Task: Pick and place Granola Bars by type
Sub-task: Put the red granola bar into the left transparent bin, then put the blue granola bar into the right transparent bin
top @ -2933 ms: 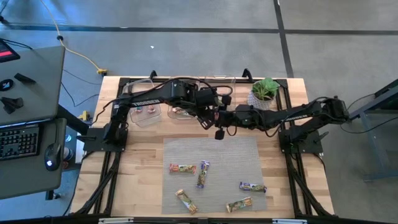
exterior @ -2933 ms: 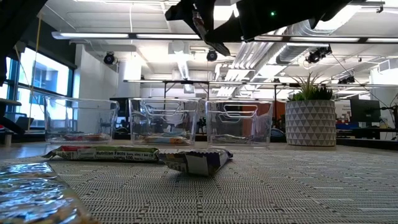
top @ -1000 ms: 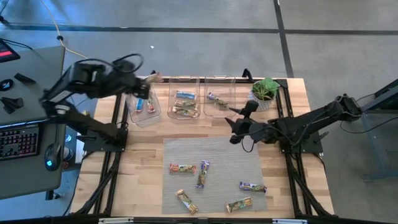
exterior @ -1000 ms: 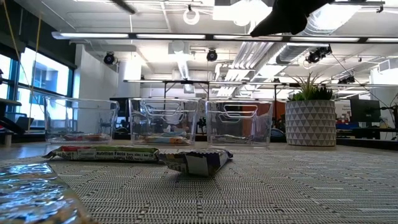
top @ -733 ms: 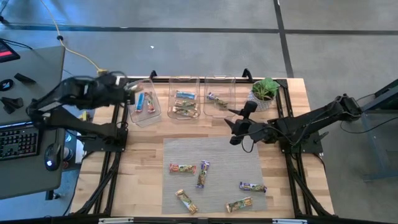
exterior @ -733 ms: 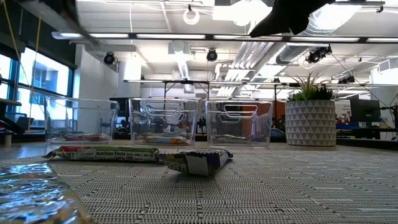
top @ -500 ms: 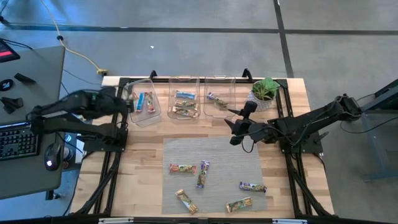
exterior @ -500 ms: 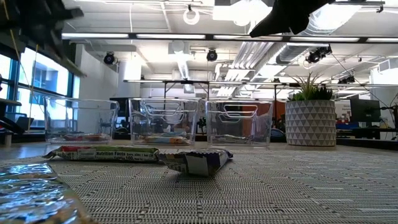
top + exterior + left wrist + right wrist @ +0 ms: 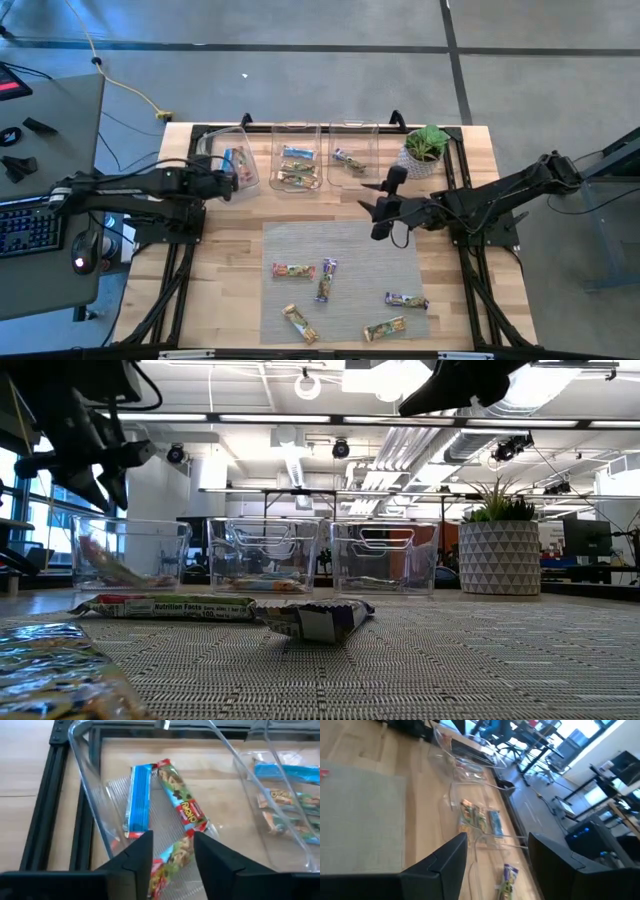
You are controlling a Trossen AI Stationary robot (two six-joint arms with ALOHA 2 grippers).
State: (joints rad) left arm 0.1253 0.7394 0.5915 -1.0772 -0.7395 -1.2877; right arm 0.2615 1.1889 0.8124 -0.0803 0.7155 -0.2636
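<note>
Three clear bins stand along the table's far edge. My left gripper [image 9: 231, 185] [image 9: 172, 841] hangs open just above the left bin [image 9: 238, 150]. Below its spread fingers a red-green-blue bar [image 9: 171, 864] [image 9: 101, 564] sits tilted in the bin, apart from the fingers. A blue bar [image 9: 139, 799] and a red-green bar [image 9: 182, 806] lie flat on the bin's floor. Several granola bars [image 9: 293, 270] [image 9: 326, 279] [image 9: 406, 299] lie on the grey mat [image 9: 340, 240]. My right gripper [image 9: 376, 208] [image 9: 497, 865] waits open above the mat's far edge, holding nothing.
The middle bin [image 9: 296, 166] and right bin [image 9: 349, 160] each hold bars. A potted plant [image 9: 426, 148] stands at the far right of the table. Black frame rails run along the table's sides. Bare wood lies between the bins and the mat.
My left gripper has come down from high over the middle of the table to just above the left bin, tipping as it went. A tilted bar now shows inside that bin where none stood half a second ago. My right gripper has shifted and turned a little and opened wider.
</note>
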